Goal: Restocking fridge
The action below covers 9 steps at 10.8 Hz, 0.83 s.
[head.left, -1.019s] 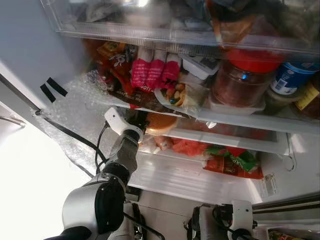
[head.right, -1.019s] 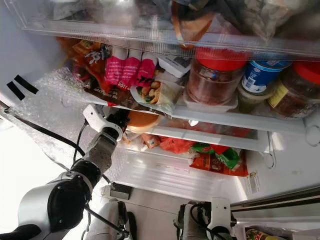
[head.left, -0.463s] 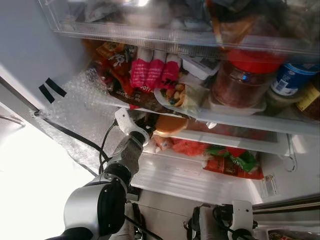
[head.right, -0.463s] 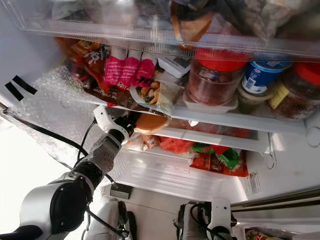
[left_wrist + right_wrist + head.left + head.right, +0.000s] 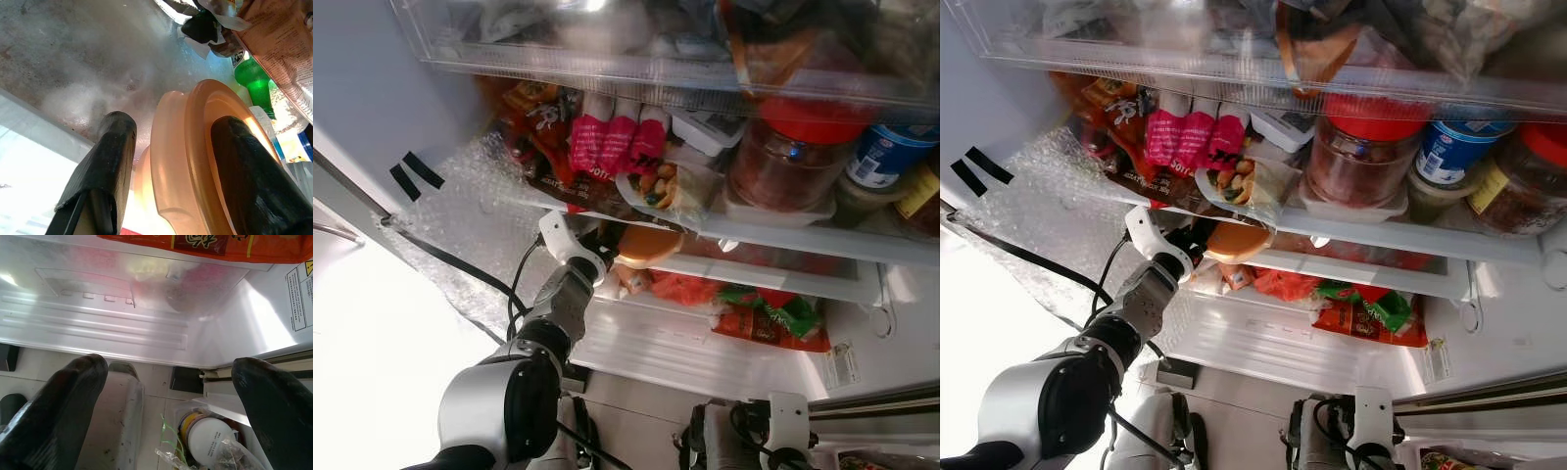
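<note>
A round container with an orange lid point(image 5: 646, 245) sits tilted at the front of the second shelf, just under the glass shelf point(image 5: 783, 238) above it. My left gripper point(image 5: 610, 245) reaches in from the lower left and is shut on this container. In the left wrist view the orange lid point(image 5: 195, 161) stands edge-on between the two black fingers point(image 5: 110, 161). My right gripper point(image 5: 171, 366) hangs low in front of the fridge's bottom, open, with nothing between its fingers.
Three pink bottles point(image 5: 617, 137), a bag of nuts point(image 5: 661, 186), a red-lidded jar point(image 5: 793, 147) and a blue tub point(image 5: 886, 152) crowd the shelf above. Red and green packets point(image 5: 764, 313) lie right of the container. Bubble wrap point(image 5: 460, 215) covers the left wall. A bagged jar point(image 5: 210, 435) lies below.
My left gripper has carried the orange-lidded container to the right and further in under the glass shelf. Over the last half second it has hardly moved. The right arm is still.
</note>
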Motion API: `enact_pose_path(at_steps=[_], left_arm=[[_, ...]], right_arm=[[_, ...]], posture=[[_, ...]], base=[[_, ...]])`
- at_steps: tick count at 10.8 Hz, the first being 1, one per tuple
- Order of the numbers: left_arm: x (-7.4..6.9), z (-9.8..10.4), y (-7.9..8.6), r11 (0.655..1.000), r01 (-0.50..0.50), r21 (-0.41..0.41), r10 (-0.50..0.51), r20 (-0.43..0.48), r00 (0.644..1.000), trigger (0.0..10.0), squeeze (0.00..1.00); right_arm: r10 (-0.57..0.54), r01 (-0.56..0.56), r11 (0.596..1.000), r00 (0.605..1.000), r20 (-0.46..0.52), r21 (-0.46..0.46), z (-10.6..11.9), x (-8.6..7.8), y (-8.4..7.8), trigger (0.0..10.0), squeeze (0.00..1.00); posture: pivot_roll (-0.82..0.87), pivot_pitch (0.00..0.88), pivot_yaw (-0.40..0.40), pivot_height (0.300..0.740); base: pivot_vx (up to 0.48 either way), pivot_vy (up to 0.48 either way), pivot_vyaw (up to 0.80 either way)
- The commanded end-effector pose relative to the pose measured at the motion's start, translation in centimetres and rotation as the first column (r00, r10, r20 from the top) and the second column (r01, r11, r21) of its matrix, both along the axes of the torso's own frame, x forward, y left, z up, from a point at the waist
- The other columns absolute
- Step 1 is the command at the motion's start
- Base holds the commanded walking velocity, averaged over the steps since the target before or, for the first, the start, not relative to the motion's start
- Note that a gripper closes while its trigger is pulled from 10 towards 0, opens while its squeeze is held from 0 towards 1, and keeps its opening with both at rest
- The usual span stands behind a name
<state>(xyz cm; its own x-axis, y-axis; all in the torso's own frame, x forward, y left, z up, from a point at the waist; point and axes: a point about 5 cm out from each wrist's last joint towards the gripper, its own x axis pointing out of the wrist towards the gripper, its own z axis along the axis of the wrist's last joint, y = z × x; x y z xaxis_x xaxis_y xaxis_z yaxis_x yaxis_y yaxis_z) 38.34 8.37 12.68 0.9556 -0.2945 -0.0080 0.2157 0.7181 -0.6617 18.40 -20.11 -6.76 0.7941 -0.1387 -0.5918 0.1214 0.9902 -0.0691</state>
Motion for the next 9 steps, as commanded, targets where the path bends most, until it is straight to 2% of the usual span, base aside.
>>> enact_pose_path(at_steps=[1,7,8,9], left_arm=[[-0.3,-0.6,0.1,1.000,0.014,0.026,-0.014,-0.013,1.000,10.0,0.00],[-0.3,-0.6,0.1,0.999,0.018,0.029,-0.018,-0.009,1.000,10.0,0.00],[-0.6,0.1,-0.4,0.994,0.105,0.006,-0.105,0.107,0.989,10.0,0.00],[-0.6,0.3,-0.5,0.994,0.114,0.002,-0.113,0.123,0.986,10.0,0.00]], right_arm=[[0.004,0.013,0.999,0.949,-0.316,0.049,-3.8,-7.5,1.5,10.0,0.00],[0.004,0.013,0.999,0.949,-0.316,0.050,-3.8,-7.4,1.5,10.0,0.00],[0.008,0.007,0.999,0.957,-0.289,0.051,-3.4,-5.9,1.5,10.0,0.00],[0.008,0.007,0.999,0.958,-0.286,0.051,-3.3,-5.7,1.5,10.0,0.00]], posture=[[-0.17,0.289,0.094,0.640],[-0.16,0.287,0.095,0.640],[-0.14,0.206,0.111,0.640],[-0.14,0.207,0.110,0.640]], base=[[0.000,0.000,0.00],[0.000,0.000,0.00],[0.000,0.000,0.00],[0.000,0.000,0.00]])
